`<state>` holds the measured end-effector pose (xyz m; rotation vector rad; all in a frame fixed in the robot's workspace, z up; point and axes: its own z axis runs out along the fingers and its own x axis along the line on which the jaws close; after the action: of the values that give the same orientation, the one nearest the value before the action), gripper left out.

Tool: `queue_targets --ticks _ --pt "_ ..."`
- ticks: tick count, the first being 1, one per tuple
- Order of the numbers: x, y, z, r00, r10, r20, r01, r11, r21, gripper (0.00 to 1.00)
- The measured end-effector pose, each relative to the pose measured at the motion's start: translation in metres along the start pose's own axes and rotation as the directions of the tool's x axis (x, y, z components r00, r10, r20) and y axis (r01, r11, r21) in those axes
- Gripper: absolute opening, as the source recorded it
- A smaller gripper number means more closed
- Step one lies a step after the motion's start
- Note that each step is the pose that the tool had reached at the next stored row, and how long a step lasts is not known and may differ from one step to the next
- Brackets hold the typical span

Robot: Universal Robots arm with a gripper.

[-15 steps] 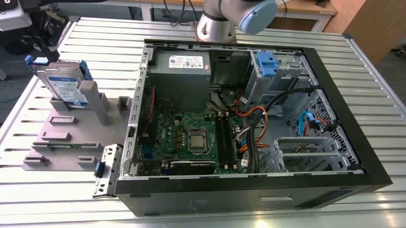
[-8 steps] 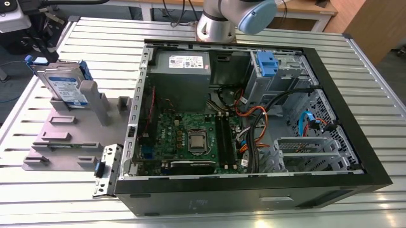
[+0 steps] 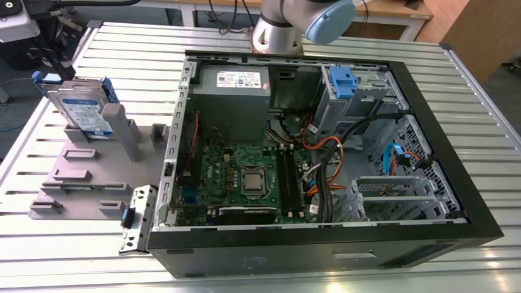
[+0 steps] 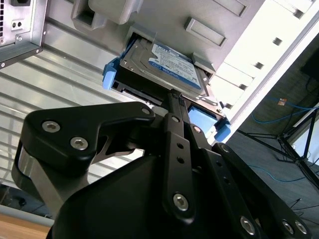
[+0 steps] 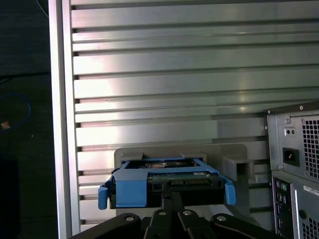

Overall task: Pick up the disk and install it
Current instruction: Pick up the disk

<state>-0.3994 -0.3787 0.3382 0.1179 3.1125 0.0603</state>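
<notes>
The disk [image 3: 85,116] stands on edge in a grey holder [image 3: 89,177] on the exterior view's left, its blue-and-white label facing outward and blue rails on its sides. My black gripper [image 3: 47,68] is at the disk's upper end. In the second wrist view the gripper [image 4: 172,97] has its fingers drawn together, with the tips against the middle of the end face of the disk [image 4: 174,62]. The first wrist view shows the same: gripper [image 5: 168,195] shut at the end of the disk [image 5: 159,164], inside its blue frame. Whether the tips pinch anything cannot be made out.
An open black computer case [image 3: 446,165] lies on the slatted metal table [image 3: 122,43]. Inside are a grey power supply [image 3: 232,91], a green motherboard [image 3: 244,177], loose cables, and a drive cage with a blue latch [image 3: 342,82]. A small metal bracket [image 3: 134,217] lies beside the case.
</notes>
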Motion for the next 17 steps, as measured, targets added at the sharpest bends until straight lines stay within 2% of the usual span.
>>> queue_targets --ticks 6,10,14,17 --pt "0.0000 0.0000 0.0000 0.9999 -0.012 -0.0005 0.012 0.9999 -0.0003 0.11" --pt "0.0000 0.0000 0.0001 0.9981 -0.061 -0.0024 0.061 0.9981 -0.0016 0.11" --pt "0.0000 0.0000 0.0001 0.9921 -0.126 -0.0047 0.126 0.9921 -0.0035 0.11" --pt "0.0000 0.0000 0.0001 0.9841 -0.178 -0.0066 0.178 0.9841 -0.0051 0.11"
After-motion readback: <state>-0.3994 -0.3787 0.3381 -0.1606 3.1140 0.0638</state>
